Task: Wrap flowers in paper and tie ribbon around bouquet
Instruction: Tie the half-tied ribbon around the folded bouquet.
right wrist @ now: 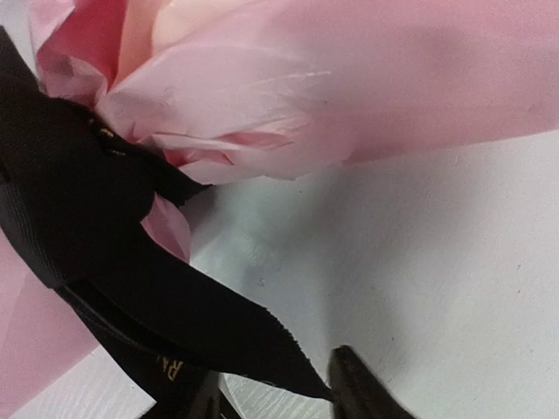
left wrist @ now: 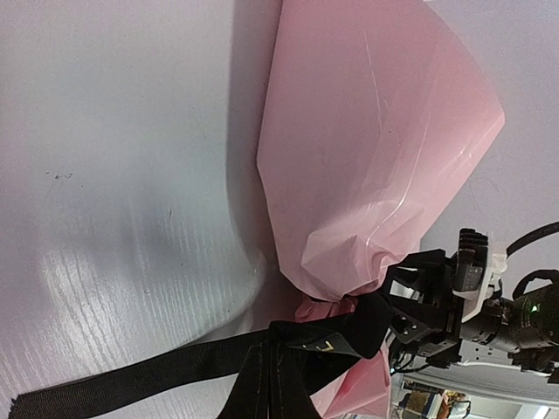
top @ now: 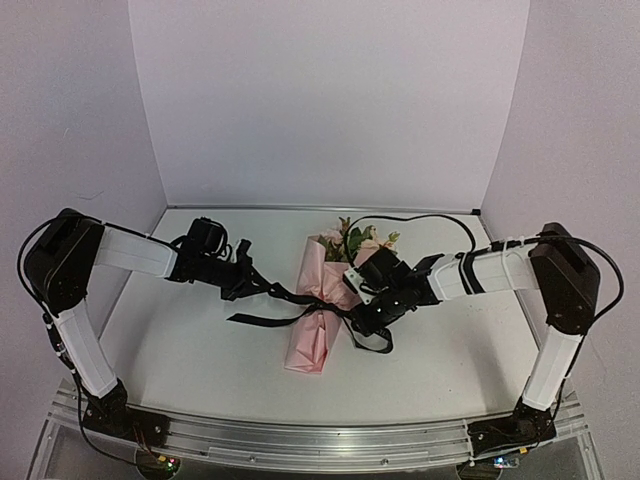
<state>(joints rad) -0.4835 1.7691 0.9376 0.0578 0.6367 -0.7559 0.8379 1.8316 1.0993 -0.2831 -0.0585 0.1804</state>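
Observation:
The bouquet lies in the middle of the table, a slim cone of pink paper (top: 312, 340) with the flowers (top: 350, 238) at its far end. The black ribbon (top: 325, 300) is cinched round its waist. My left gripper (top: 262, 288) sits just left of the bouquet, shut on the ribbon (left wrist: 131, 384), whose strands run out from under the wrist camera toward the pinched paper (left wrist: 376, 148). My right gripper (top: 362, 318) is against the bouquet's right side. Its jaws (right wrist: 275, 406) stand apart, with a frayed ribbon (right wrist: 87, 218) end lying across the gap under the paper (right wrist: 349, 78).
A loose ribbon tail (top: 258, 318) trails on the white table (top: 200, 380) left of the bouquet, and a black loop (top: 375, 342) lies under the right gripper. White walls close in the back and both sides. The arm bases stand on the metal rail (top: 320, 440).

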